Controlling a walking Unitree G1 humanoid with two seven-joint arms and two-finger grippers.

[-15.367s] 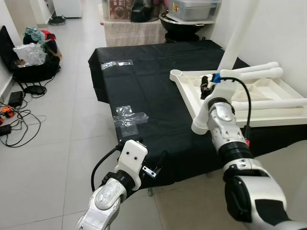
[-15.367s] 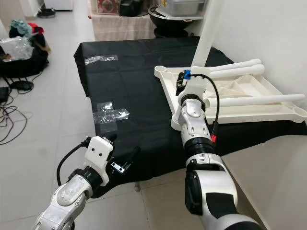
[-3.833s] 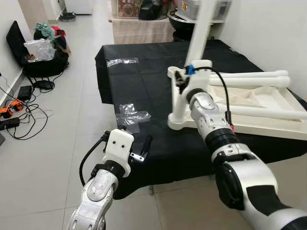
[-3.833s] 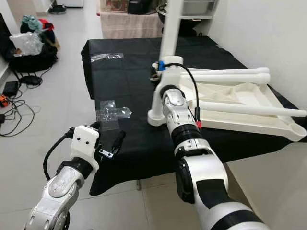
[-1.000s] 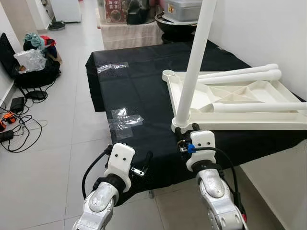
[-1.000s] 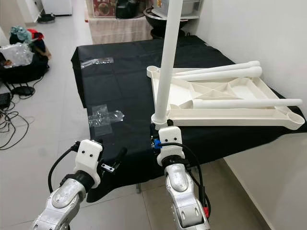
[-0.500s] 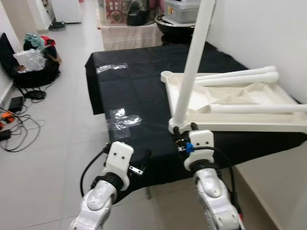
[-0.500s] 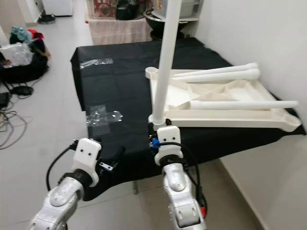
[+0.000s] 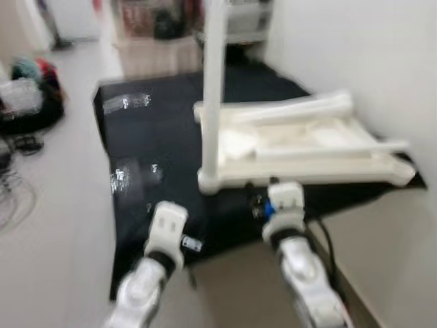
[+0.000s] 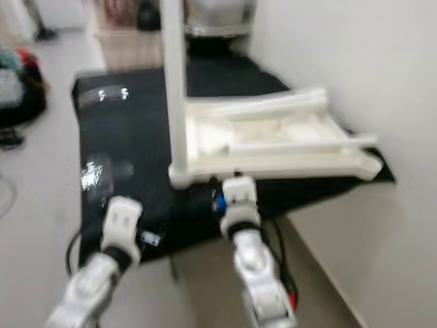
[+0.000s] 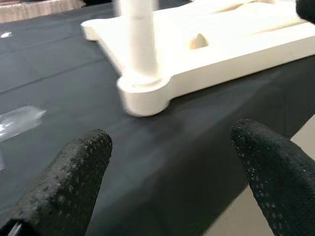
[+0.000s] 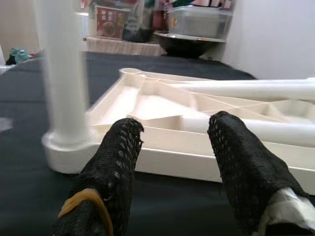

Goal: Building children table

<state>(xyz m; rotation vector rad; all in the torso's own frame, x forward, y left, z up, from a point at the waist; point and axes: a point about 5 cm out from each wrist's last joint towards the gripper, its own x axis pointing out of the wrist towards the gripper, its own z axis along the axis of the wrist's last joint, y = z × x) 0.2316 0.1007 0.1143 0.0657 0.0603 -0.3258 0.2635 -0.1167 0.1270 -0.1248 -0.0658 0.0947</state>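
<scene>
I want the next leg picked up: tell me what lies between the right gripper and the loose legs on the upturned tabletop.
Nothing visible blocks the right gripper; only the tabletop's near rim lies before the loose legs. The upright leg stands off to one side.

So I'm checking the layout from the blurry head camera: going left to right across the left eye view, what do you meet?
Dark bags on the floor → clear plastic wrap on the black cloth → left gripper → upright white table leg → right gripper → upturned white tabletop → white wall.
</scene>
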